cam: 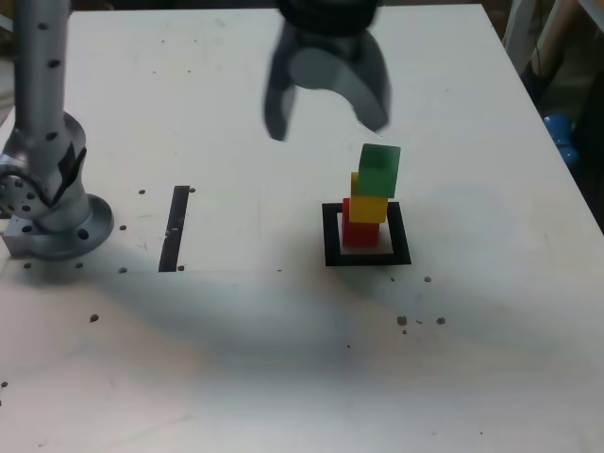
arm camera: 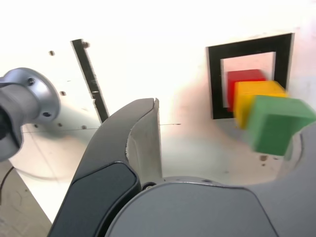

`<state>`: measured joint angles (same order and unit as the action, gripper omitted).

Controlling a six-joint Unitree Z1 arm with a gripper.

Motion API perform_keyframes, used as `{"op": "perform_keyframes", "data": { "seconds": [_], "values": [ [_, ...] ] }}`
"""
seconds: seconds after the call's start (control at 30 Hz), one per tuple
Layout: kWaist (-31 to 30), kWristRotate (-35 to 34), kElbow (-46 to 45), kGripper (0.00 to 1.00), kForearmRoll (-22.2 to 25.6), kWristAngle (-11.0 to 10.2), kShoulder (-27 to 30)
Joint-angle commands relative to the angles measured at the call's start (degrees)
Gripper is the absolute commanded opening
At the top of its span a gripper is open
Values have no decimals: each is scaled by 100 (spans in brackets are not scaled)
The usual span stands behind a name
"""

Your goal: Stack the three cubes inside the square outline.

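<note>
White desk (cam: 236, 359) fills the room's middle, with dark specks and a black tape strip (cam: 175, 229) on it. The red cube (cam: 360, 231) sits inside the square outline (cam: 330, 236), toward the desk's right edge in the exterior view. The yellow cube (cam: 369, 202) is on it, and the green cube (cam: 380, 170) is on top, a bit crooked. The gripper (cam: 326, 123) hangs above, spread wide and holding nothing. The stacking looks done.

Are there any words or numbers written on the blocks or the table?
None. The red block, yellow block and green block are plain, and the black square, tape strip, table and open gripper show no writing either.
</note>
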<state>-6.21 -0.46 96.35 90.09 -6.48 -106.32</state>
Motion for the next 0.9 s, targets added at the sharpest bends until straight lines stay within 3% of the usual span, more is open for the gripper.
{"op": "perform_keyframes", "data": {
  "seconds": [0.0,0.43,0.87],
  "values": [
    [6,-68,-389,99,-105,-16,259],
    [6,-416,-3234,99,-1499,131,1471],
    [6,-479,-5034,99,-2978,356,1477]
  ]
}}
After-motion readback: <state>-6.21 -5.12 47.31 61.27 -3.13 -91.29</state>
